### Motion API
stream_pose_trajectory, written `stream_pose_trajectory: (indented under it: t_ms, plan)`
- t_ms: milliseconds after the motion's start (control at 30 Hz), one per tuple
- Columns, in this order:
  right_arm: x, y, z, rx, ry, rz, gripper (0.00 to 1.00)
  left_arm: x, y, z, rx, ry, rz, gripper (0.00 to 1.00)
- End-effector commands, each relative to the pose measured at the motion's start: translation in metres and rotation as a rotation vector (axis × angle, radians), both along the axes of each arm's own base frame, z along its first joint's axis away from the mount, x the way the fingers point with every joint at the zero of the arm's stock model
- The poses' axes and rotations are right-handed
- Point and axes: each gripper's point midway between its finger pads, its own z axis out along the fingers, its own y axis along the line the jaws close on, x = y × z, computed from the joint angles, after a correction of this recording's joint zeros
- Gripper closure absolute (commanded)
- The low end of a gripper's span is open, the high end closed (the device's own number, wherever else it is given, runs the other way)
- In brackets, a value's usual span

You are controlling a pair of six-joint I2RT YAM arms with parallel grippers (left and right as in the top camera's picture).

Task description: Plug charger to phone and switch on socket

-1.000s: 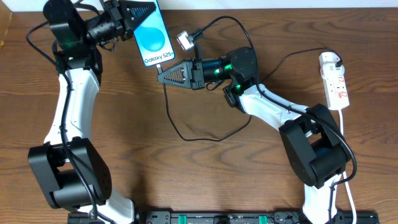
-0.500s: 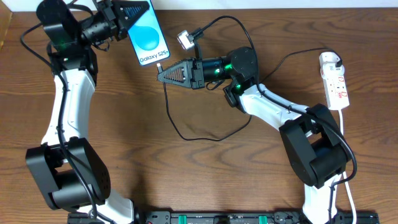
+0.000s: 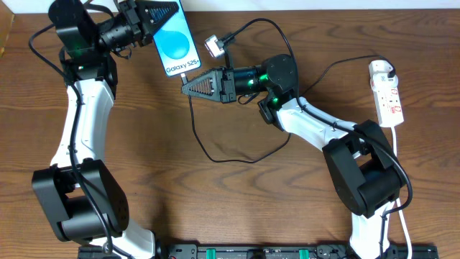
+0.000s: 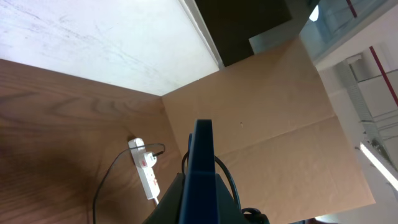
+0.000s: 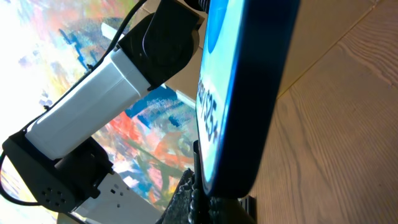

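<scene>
phone (image 3: pixel 175 43): long axis far-to-near, lower end nearward | left claw (image 3: pixel 167 13) grips it | right claw (image 3: pixel 186 86) pinches charger (image 3: pixel 213 47)

You saw the overhead view evenly lit and sharp, with only soft, faint shadows on the table (image 3: pixel 237 208). The phone (image 3: pixel 175 43) screen glowed bright, glare-free. In your left wrist view a strip light (image 4: pixel 375 163) flared at right; in the right wrist view the phone loomed dark and blurred.
</scene>
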Motion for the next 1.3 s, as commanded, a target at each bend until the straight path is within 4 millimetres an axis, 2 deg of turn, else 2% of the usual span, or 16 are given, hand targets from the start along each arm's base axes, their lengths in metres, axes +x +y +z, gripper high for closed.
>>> stream_pose_trajectory:
  t_ms: [0, 300, 1267]
  plan:
    - [0.0029, 0.0015, 0.0027, 0.012, -0.001, -0.02, 0.99, -0.0077, -0.0031, 0.0087, 0.011, -0.036, -0.036, 0.93]
    - [0.0027, 0.0015, 0.0026, 0.012, -0.001, -0.018, 0.99, -0.0088, -0.0036, 0.0086, -0.007, 0.002, -0.043, 0.92]
    - [0.0018, 0.0012, 0.0022, 0.009, -0.003, -0.013, 0.99, -0.0167, -0.0051, 0.0078, 0.01, -0.024, -0.091, 0.93]
